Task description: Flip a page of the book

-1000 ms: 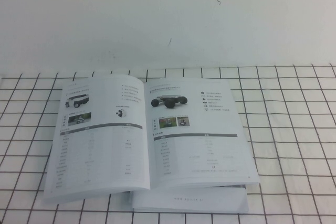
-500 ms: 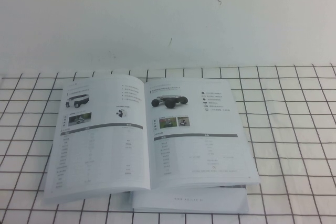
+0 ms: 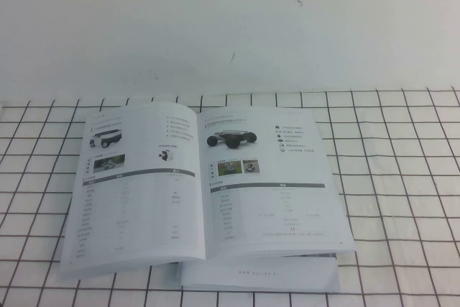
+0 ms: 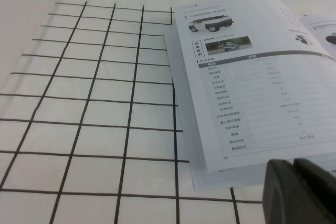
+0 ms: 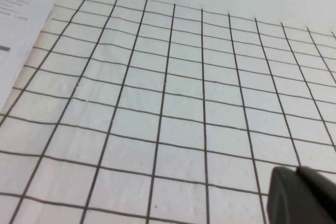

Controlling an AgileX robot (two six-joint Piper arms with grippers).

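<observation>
The book [image 3: 273, 199] lies open and flat on the gridded table, in the near middle of the high view. The page [image 3: 136, 185] lies flat as its left leaf, showing a small pale vehicle, a greenish photo and a table. The right leaf [image 3: 269, 177] shows a low black rounded vehicle. Neither gripper shows in the high view. In the left wrist view my left gripper [image 4: 293, 169] is shut and empty, just off the near left corner of the page [image 4: 252, 77]. In the right wrist view my right gripper [image 5: 297, 174] is shut and empty over bare grid, well off to the right of the book [image 5: 21, 35].
The white table cover with black grid lines [image 3: 402, 177] ends at a plain white strip and wall [image 3: 230, 26] behind the book. Bare grid lies on both sides of the book [image 4: 94, 114].
</observation>
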